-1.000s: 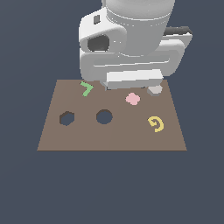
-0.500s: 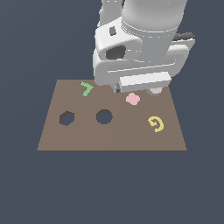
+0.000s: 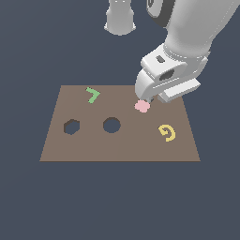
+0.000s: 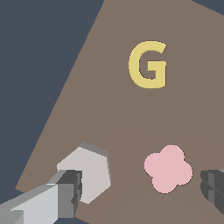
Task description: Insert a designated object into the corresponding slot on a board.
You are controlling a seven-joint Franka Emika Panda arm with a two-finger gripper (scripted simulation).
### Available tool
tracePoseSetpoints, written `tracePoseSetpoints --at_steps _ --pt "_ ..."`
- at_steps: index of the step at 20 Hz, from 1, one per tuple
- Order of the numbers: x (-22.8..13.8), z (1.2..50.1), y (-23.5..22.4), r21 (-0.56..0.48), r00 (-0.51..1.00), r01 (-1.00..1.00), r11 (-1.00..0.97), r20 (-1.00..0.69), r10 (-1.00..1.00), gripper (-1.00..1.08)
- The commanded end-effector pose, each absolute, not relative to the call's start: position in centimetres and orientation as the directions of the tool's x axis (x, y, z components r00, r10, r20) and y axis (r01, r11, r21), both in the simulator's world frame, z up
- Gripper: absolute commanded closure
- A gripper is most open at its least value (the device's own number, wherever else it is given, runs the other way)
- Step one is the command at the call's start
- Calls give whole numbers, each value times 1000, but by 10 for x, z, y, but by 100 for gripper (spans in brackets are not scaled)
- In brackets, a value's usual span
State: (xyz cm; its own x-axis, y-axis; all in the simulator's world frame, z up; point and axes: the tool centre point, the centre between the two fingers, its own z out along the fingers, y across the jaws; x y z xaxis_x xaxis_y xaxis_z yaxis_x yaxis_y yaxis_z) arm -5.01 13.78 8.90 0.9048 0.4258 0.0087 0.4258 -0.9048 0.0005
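Flat, even, rather dim light; no cast shadows, no glare anywhere. Both views are sharp edge to edge, without blur or distortion.

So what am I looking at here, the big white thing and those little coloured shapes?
It is a simulated robot arm. One picture looks on from outside; the other comes from a camera on its wrist. The white bulk ends in a gripper with two fingers, spread open and holding nothing. Below lies a brown board with a six-sided hole and a round hole. On it sit a green angle piece, a yellow G, a pink lobed piece and a pale six-sided block, the pink one between the fingers, the block partly behind one of them.
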Motion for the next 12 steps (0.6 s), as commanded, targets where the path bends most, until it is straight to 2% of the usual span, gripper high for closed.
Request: tracePoseSetpoints --at_steps 1,7,12 --pt "-64 74 153 -1 876 483 -876 6 483 -92" --pt "-85 54 173 -2 832 555 -832 2 555 -92" --pt "-88 51 174 -2 827 562 -827 -1 562 -92"
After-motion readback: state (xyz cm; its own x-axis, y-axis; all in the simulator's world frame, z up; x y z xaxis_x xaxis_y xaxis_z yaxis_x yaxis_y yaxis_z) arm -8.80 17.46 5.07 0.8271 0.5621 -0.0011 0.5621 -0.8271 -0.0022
